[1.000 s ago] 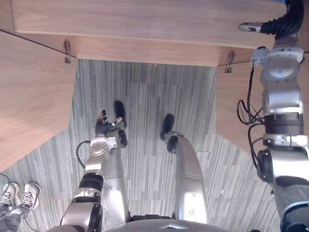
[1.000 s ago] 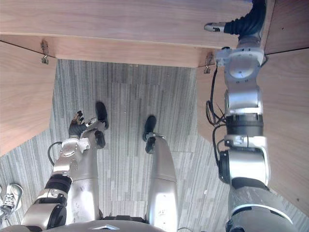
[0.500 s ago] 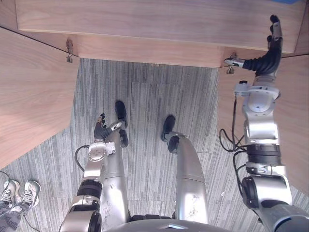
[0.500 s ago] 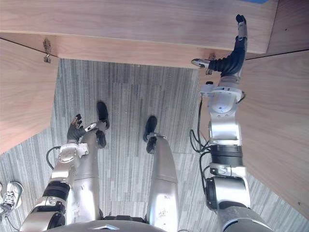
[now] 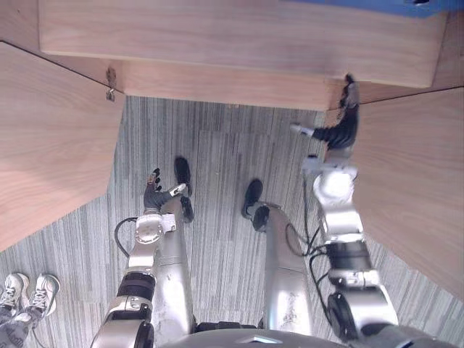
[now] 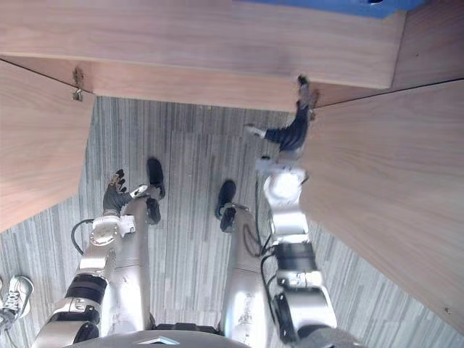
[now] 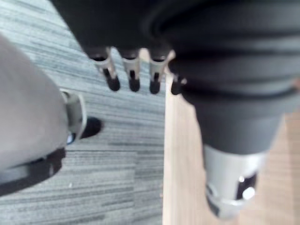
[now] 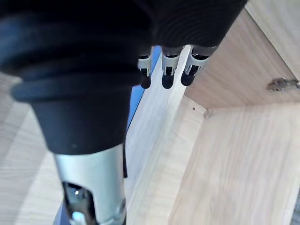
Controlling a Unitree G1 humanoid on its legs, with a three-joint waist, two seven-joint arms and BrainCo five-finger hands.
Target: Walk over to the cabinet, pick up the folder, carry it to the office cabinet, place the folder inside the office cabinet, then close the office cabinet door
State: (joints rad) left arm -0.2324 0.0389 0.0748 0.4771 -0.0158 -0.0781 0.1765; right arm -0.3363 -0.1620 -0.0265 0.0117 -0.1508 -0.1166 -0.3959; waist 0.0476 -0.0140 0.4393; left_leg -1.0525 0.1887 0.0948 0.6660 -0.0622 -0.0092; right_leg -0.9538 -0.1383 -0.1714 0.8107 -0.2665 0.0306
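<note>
The blue folder [image 5: 377, 6] lies on the wooden shelf [image 5: 217, 36] inside the office cabinet, at the far edge of the eye views; a strip of the folder [image 8: 133, 104] also appears past my right fingers. My right hand [image 5: 341, 132] is open and empty, fingers straight, beside the shelf's front edge near the right door's hinge. The left hand [image 5: 154, 194] hangs open by my left leg, holding nothing, over the grey carpet.
Both cabinet doors stand swung out: the left door [image 5: 51, 145] and the right door [image 5: 413, 188] flank the carpet strip where I stand. A person's shoes [image 5: 22, 290] show at the lower left.
My right arm has drawn back from deep over the shelf to its front edge by the right hinge. The view has shifted, bringing the blue folder into sight. The left hand stays put.
</note>
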